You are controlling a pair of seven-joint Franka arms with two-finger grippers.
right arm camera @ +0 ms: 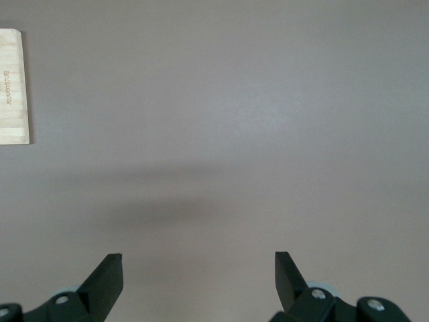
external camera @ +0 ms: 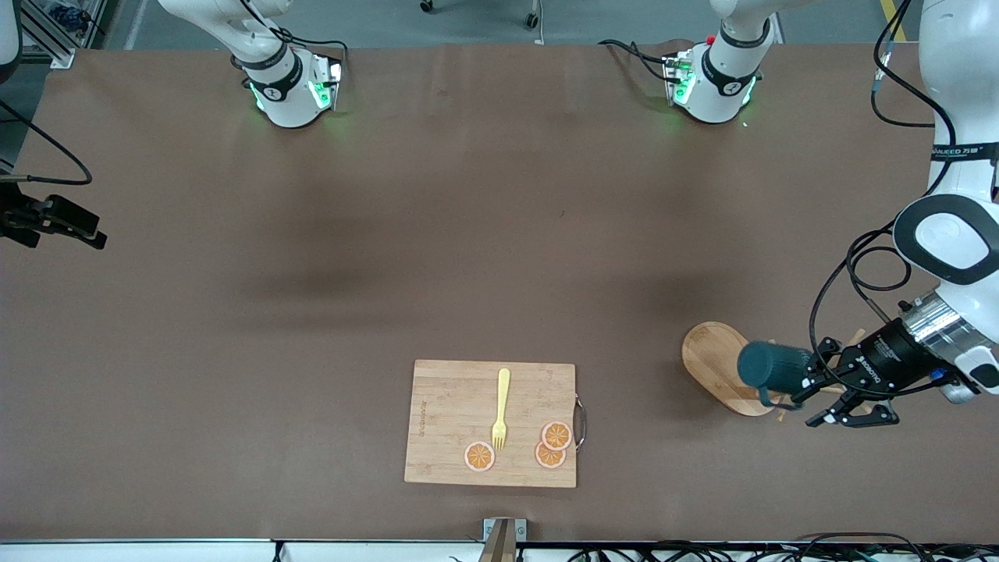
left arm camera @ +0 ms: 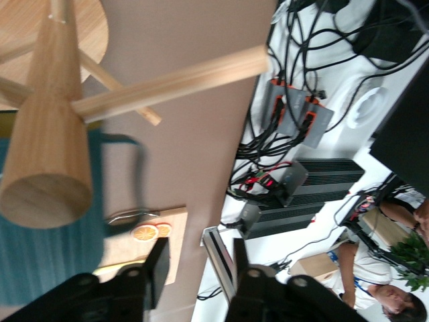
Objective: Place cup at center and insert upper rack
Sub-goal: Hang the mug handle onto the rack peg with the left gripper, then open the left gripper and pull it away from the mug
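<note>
— Brown covers the whole table, yes? What is the biggest thing on it?

— The rectangular wooden cutting board, close to the front camera, about midway between the 2 arms' ends. It has a metal handle on the edge toward the left arm's end.

— And the mug tree?

— The upper rack stands near the left arm's end of the table, about as near to the front camera as the board. Its oval bamboo base is flat on the table, and the post stands upright. In the left wrist view the round post and 1 long thin peg fill the foreground.

— Where is the cup?

— The cup is dark teal and sits at the rack, in front of the base, set over a peg as far as I can tell. The left wrist view shows its ribbed side just beside the post.

— The left gripper?

— The left gripper is right at the rack and cup, its fingers spread apart; I cannot tell whether they touch anything.

— The right one?

— The right gripper waits over the table's edge at the right arm's end, fingers wide apart over bare brown surface.

— Smaller things?

— On the board: a yellow fork and 3 orange slices.
</note>
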